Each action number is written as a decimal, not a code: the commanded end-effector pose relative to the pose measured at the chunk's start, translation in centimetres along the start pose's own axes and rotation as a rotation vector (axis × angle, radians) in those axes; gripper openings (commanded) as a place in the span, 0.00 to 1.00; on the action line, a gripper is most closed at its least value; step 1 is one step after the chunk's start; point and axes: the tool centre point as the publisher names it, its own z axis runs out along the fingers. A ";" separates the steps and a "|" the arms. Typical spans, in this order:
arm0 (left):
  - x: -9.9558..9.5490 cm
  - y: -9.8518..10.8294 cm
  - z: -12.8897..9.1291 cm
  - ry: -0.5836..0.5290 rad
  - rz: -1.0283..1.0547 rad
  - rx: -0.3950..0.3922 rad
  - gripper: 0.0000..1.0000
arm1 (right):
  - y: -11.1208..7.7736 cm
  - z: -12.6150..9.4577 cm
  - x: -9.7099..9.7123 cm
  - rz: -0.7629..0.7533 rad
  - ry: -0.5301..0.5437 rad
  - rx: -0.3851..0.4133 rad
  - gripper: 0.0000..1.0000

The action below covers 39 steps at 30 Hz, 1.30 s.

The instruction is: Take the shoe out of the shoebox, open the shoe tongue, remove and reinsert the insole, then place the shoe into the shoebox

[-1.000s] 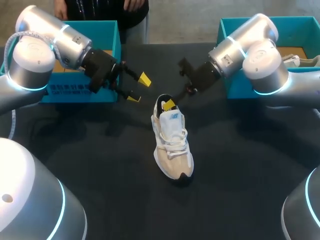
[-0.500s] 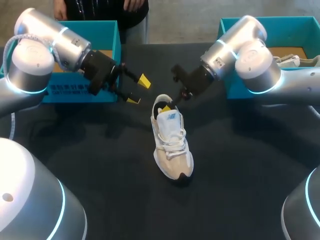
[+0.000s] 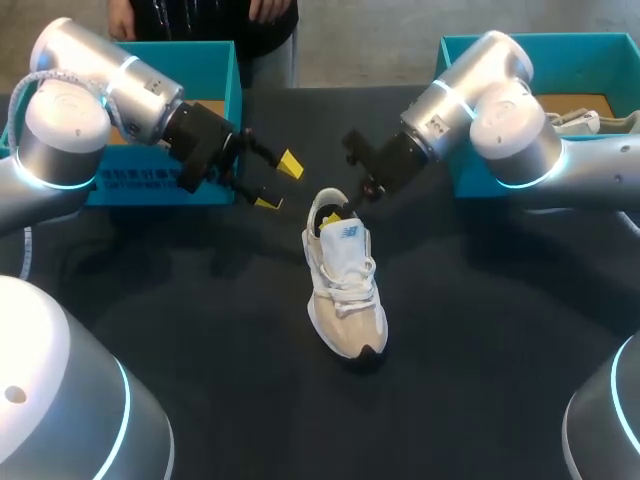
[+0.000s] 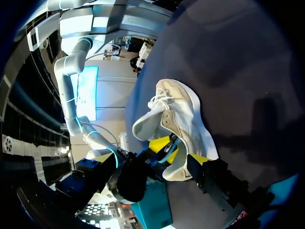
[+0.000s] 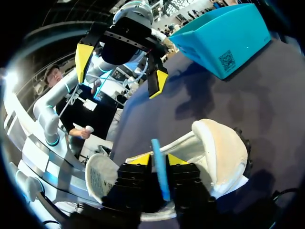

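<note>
Mid-table, nearest me: white sneaker [image 3: 345, 290] upright on its sole, toe toward me, heel opening facing both arms, which gives good access inside. Right gripper [image 3: 337, 213] reaches into that opening, tips pressed onto a thin blue strip, likely the insole [image 5: 160, 174] edge; looks like the removal step. Left gripper [image 3: 278, 181] hangs spread near the heel, touching nothing, probably placed to steady the shoe. Dark matte table [image 3: 200, 330] underneath. Farther back: teal shoebox [image 3: 150, 185] left, second teal box [image 3: 470, 50] right holding another shoe [image 3: 600, 122], both well apart from the work.

New Balance logo on the shoe's tongue, Chinese print on the shoebox (plus a QR code [image 5: 224, 60])
</note>
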 end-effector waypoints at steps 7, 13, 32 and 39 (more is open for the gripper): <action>0.0 0.1 0.1 -0.004 0.004 -0.001 1.00 | 0.8 -0.7 0.8 -0.018 -0.033 0.001 0.34; 0.1 0.1 0.1 -0.005 0.005 0.002 1.00 | 1.4 -1.4 1.1 -0.035 -0.057 -0.004 0.40; 0.0 0.3 -0.5 0.003 0.012 0.008 1.00 | 2.9 -3.7 1.3 -0.071 -0.135 -0.042 0.45; -0.1 0.2 -0.9 0.007 0.016 0.003 1.00 | 3.8 -4.2 1.2 -0.093 -0.153 -0.073 0.46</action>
